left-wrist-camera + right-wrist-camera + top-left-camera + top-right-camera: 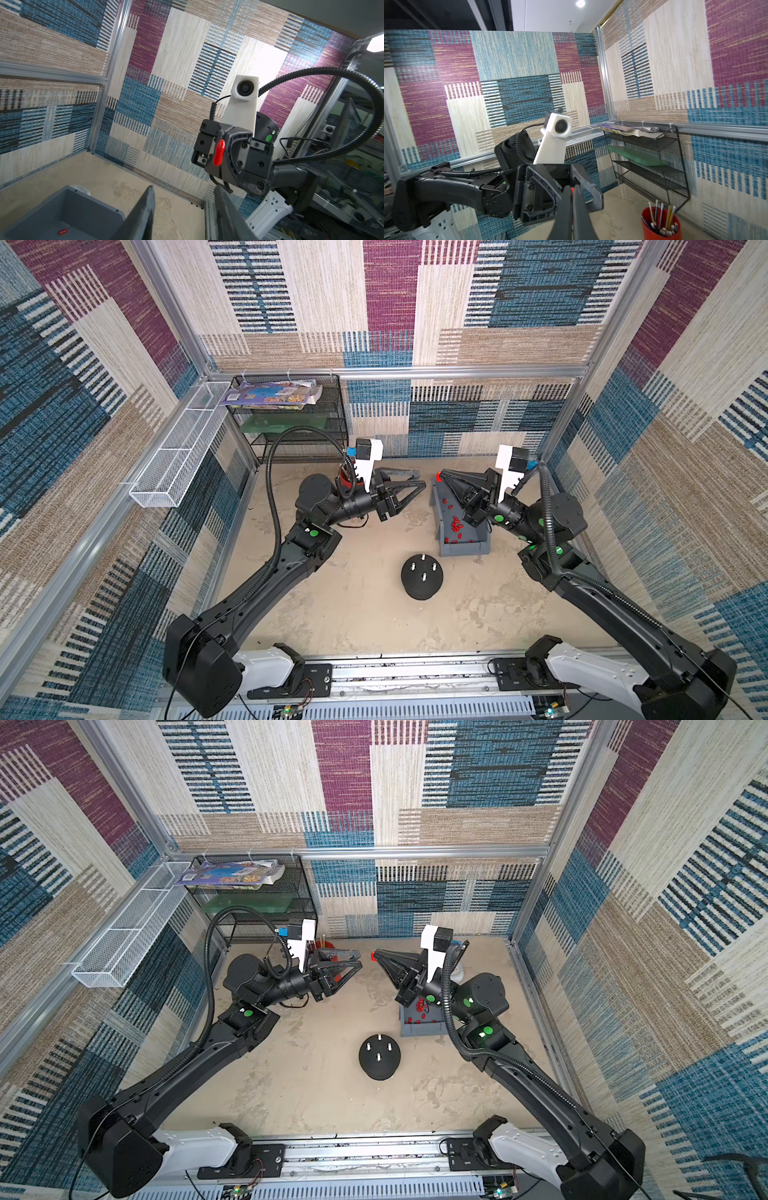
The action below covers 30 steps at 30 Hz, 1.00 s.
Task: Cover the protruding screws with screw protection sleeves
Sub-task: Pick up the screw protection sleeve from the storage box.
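Black fingers of the right gripper [439, 477] are pressed together on one red screw protection sleeve [219, 152]. The sleeve shows right of centre in the left wrist view, lying crosswise at the very fingertips. That hold probably keeps both its ends free, so another grip can take it or a stud can enter. Which end is open cannot be told.

Facing it, just to its left in a top view, is the left gripper [420, 480], near the sleeve but not touching. Its fingers are spread with nothing between them, seemingly ready to receive or steady the sleeve. Both grippers hang above the tabletop near the middle of the frame.

Under the right gripper sits a grey bin [465, 548] holding the loose screw protection sleeves [457, 526], likely kept there so they cannot scatter.

Lower in the frame, near the centre of both top views, the black dome [422, 583] rests on the table, well apart from both grippers. Its four protruding screws [424, 576] stand upright, all bare.

At the lower right of the right wrist view, a red cup [658, 225] holds pencils and plays no part in the task.
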Each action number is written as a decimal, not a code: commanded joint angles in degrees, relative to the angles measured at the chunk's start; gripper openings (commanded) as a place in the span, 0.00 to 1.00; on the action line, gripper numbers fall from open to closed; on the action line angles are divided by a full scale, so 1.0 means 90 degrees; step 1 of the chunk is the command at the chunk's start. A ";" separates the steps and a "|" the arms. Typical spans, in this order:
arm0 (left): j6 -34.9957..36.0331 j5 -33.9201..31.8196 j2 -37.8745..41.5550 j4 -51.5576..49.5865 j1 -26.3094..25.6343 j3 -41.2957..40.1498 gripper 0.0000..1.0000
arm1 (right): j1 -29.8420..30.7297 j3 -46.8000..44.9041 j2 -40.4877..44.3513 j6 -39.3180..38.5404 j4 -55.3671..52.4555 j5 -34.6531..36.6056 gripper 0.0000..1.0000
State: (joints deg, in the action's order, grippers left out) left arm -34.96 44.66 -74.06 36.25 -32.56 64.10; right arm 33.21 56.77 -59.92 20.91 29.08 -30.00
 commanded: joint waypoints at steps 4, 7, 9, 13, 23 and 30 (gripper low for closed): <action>-0.0330 0.0974 0.0069 0.0894 -0.0033 0.0086 0.39 | 0.0279 0.0136 -0.0008 -0.0148 0.0372 -0.0180 0.00; -0.0242 0.1033 0.0152 0.0846 -0.0048 0.0029 0.33 | 0.0385 0.0191 -0.0051 -0.0293 0.0320 -0.0187 0.00; -0.0225 0.1034 0.0201 0.0845 -0.0050 0.0002 0.30 | 0.0459 0.0243 -0.0102 -0.0385 0.0234 -0.0202 0.00; -0.0206 0.1130 0.0286 0.0879 -0.0090 -0.0013 0.25 | 0.0570 0.0289 -0.0147 -0.0453 0.0192 -0.0193 0.00; 0.0041 0.1111 0.0443 0.0447 -0.0199 0.0032 0.22 | 0.0721 0.0277 -0.0044 -0.0614 0.0001 -0.0170 0.00; 0.0123 0.1015 0.0463 0.0390 -0.0219 -0.0032 0.21 | 0.0876 0.0264 -0.0057 -0.0594 -0.0095 -0.0232 0.00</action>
State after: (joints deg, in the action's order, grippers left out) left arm -35.35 54.13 -70.17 39.55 -34.44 63.92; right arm 40.62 59.09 -60.58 15.97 28.36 -31.44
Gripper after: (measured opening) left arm 0.214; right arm 0.051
